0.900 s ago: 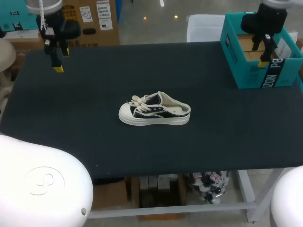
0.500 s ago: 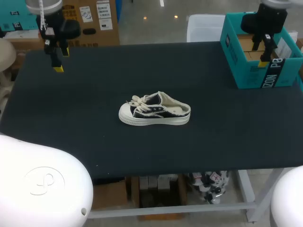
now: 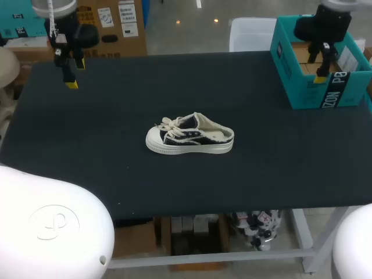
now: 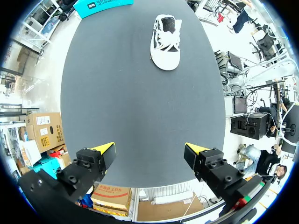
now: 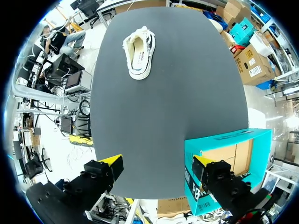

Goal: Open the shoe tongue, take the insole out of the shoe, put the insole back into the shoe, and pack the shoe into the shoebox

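Cream-soled shoe (image 3: 189, 139) lies far ahead of left fingers (image 4: 103, 150) and right fingers (image 5: 112, 162), both spread empty.

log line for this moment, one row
shoe: on its sole, mid table | shoebox: open, right far corner | left gripper: open, empty | right gripper: open, empty, over shoebox edge

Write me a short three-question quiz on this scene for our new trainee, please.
1. True or false: the shoe lies inside the shoebox.
2. Which gripper hangs above the shoebox? A: left. B: right. C: neither.
3. Fill in: both grippers are ___ and hold nothing.

Key:
1. False; the shoe lies on the table, apart from the shoebox.
2. B, the right gripper.
3. Open; the left gripper has its fingers apart too.
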Robot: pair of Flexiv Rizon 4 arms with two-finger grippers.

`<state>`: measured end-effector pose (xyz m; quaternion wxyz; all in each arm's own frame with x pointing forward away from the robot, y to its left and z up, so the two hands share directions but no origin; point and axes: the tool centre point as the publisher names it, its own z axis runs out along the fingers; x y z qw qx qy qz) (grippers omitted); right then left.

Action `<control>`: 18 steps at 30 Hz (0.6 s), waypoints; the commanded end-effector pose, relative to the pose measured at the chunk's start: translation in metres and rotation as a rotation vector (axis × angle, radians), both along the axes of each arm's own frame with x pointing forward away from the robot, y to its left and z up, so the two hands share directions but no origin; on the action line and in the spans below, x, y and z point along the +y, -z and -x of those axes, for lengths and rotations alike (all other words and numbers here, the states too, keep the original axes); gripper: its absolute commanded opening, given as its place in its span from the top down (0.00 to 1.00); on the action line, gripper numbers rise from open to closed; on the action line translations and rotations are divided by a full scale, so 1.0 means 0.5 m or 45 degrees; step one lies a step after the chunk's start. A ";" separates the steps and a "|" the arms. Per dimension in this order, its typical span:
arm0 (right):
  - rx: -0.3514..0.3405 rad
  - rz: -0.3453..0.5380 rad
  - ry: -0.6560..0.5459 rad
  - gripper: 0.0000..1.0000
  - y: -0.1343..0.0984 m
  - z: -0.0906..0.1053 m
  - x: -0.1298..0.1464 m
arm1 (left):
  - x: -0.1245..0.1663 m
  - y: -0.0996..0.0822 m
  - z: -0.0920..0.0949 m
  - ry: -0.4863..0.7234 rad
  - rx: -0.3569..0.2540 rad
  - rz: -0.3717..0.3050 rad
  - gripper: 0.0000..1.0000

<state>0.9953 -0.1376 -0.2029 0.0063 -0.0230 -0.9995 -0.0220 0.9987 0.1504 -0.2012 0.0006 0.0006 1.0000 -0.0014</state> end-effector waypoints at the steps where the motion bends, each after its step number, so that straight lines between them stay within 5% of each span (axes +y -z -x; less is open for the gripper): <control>1: 0.026 -0.033 0.022 0.00 0.002 0.016 0.014 | 0.000 0.000 0.000 0.000 0.001 -0.001 0.00; 15: 0.036 -0.253 -0.047 0.00 0.060 0.084 0.159 | -0.003 -0.002 0.001 -0.007 -0.003 0.001 0.00; 18: 0.030 -0.309 -0.054 0.00 0.076 0.098 0.191 | -0.016 -0.008 0.005 -0.092 0.001 0.054 0.00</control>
